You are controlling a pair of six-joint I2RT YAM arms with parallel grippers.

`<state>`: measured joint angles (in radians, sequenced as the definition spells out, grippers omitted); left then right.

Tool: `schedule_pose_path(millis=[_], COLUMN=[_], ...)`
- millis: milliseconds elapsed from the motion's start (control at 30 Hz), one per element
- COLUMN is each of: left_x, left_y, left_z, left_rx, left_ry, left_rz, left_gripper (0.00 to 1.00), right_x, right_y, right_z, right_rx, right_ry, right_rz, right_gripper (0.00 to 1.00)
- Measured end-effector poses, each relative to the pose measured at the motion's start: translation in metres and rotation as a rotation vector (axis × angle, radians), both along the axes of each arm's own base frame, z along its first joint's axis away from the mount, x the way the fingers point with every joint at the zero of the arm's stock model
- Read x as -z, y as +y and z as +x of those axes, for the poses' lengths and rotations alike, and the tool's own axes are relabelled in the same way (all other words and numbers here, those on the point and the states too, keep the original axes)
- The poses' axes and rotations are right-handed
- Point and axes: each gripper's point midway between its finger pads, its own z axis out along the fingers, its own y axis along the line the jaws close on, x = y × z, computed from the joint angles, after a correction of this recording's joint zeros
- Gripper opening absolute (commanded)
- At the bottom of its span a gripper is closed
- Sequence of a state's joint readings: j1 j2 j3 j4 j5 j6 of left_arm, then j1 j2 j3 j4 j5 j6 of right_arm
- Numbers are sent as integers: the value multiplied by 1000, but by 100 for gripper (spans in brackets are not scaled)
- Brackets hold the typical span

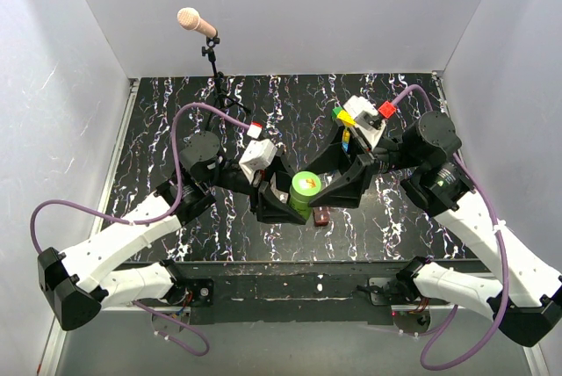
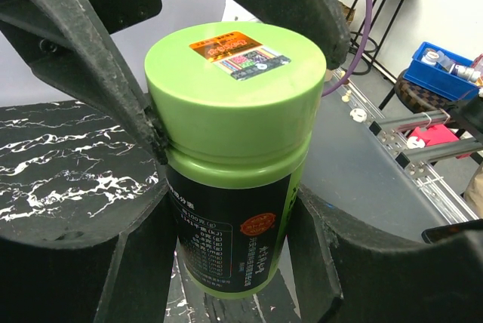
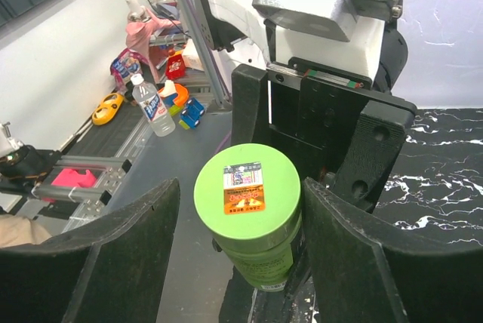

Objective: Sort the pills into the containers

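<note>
The green bottle (image 1: 306,188) is held upright in the air above the table's middle, with its green cap (image 3: 247,189) on. My left gripper (image 1: 290,198) is shut on the bottle's dark-labelled body (image 2: 230,232). My right gripper (image 1: 325,188) is open around the cap. Its right finger (image 3: 355,247) is at the cap's edge, and its left finger (image 3: 121,255) stands a little apart. The dark red-brown box (image 1: 321,215) lies on the table just in front of the bottle. I see no pills.
A yellow-and-blue toy brick stack (image 1: 346,125) stands behind the right gripper. A microphone on a stand (image 1: 197,23) is at the back left. White walls enclose the black marbled table (image 1: 158,121) on three sides.
</note>
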<state>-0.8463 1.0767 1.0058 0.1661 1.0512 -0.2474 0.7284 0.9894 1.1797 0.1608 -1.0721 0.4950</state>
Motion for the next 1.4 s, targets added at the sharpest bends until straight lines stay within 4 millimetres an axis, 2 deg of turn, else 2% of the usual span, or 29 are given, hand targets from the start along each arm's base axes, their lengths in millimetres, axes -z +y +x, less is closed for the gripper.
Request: schedule_pose_path(millis=[233, 500, 767, 1200, 1400], left_x=[-2, 4, 12, 30, 36], left_y=[-1, -4, -6, 0, -3], left_z=[2, 12, 37, 88, 106], left_rx=[-12, -74, -242, -566, -653], left_ry=[0, 21, 35, 57, 64], left_rz=[-3, 27, 67, 154, 171], left_gripper=[0, 0, 0, 0, 0], right_x=[2, 10, 19, 38, 43], right_y=[2, 3, 2, 4, 1], right_z=[6, 16, 39, 86, 105], right_rx=[33, 98, 257, 509, 636], right_ry=[-4, -5, 4, 97, 147], right_rz=[-1, -25, -73, -173, -196], right_gripper=[52, 43, 38, 22, 20])
